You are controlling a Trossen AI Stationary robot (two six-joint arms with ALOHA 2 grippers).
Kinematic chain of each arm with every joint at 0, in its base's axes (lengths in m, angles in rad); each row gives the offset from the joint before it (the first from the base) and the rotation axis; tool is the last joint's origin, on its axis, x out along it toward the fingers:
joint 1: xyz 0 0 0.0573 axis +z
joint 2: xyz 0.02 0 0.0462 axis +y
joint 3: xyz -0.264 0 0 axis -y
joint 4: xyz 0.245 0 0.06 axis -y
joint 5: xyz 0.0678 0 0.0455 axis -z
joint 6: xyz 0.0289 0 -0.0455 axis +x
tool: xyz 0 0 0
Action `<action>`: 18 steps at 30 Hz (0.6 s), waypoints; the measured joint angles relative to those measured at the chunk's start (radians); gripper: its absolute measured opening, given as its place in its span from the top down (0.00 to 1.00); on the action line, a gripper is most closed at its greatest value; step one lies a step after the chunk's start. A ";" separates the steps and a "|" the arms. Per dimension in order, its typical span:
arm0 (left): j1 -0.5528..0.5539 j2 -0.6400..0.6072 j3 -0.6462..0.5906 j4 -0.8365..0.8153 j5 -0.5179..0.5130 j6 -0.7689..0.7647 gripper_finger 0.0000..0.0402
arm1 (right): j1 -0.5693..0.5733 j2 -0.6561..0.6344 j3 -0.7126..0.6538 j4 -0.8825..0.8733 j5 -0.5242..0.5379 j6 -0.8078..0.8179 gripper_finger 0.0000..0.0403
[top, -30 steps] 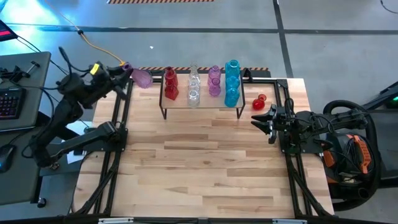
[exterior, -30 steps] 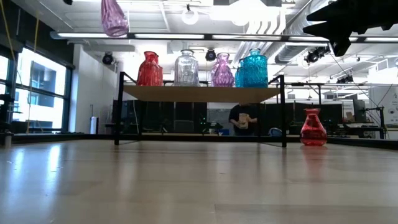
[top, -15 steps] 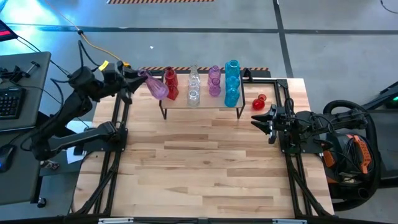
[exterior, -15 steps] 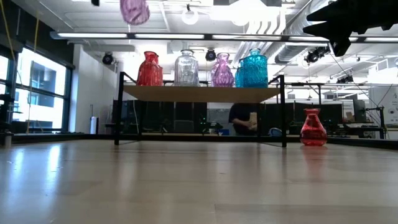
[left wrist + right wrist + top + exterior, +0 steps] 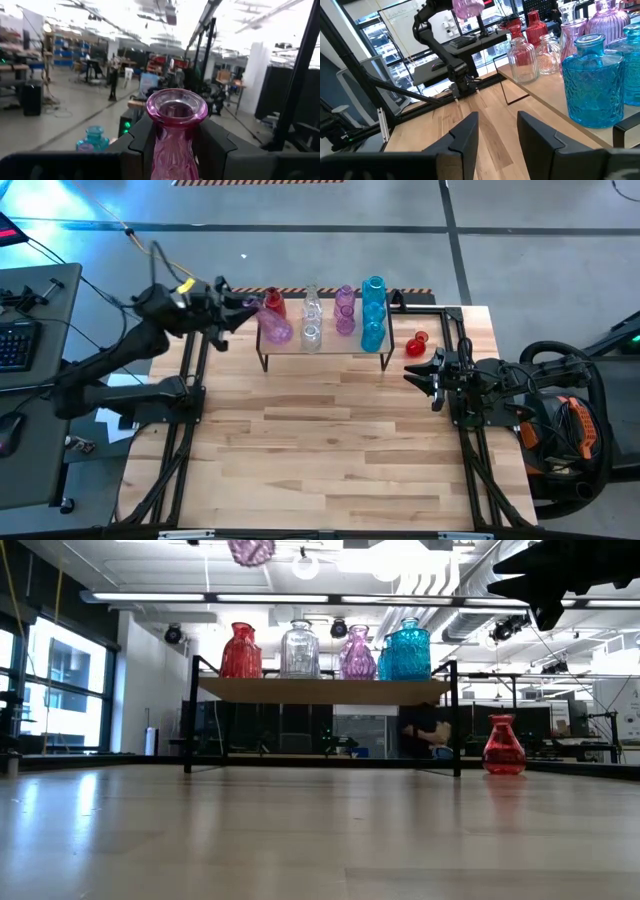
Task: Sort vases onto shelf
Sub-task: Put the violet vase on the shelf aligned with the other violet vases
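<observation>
My left gripper [image 5: 246,308] is shut on a pink-purple vase [image 5: 276,330], carried high over the left end of the shelf [image 5: 330,348]; in the low view only its base [image 5: 250,550] shows at the top edge. On the shelf [image 5: 320,690] stand red [image 5: 240,652], clear [image 5: 299,650], purple [image 5: 357,654] and teal [image 5: 405,650] vases. One red vase [image 5: 417,343] stands on the table to the right of the shelf. My right gripper [image 5: 421,374] hovers open, near of that red vase [image 5: 503,746]. My left gripper pinches the pink-purple vase by its neck [image 5: 175,142], just below the flared mouth [image 5: 176,105], one finger [image 5: 142,142] on each side. The fingers come level from the table's left. The vase is lifted clear and hangs upright below the hold.
The wide plank table [image 5: 320,450] lies bare near of the shelf. Black frame rails run along the left [image 5: 185,430] and right [image 5: 475,460] sides. A desk with a keyboard [image 5: 15,345] stands off the left. A person [image 5: 430,735] moves in the room behind.
My left gripper has swung toward the table's right, from left of the shelf to over the shelf's left end, carrying the pink-purple vase. In the low view the vase has moved right and risen until only its base shows. The right arm has kept still.
</observation>
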 joint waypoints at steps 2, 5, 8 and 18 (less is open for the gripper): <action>-0.016 0.041 0.000 0.016 0.000 0.000 0.76 | 0.000 0.000 0.000 0.000 0.000 0.000 0.70; -0.047 0.098 0.000 0.059 -0.001 0.002 0.76 | 0.000 0.000 0.000 0.000 0.000 0.000 0.70; -0.076 0.147 0.000 0.093 0.001 0.044 0.76 | -0.001 0.000 0.000 0.000 0.003 0.000 0.70; -0.169 0.267 0.000 0.241 -0.013 -0.007 0.76 | -0.001 0.000 0.000 0.000 0.049 -0.021 0.70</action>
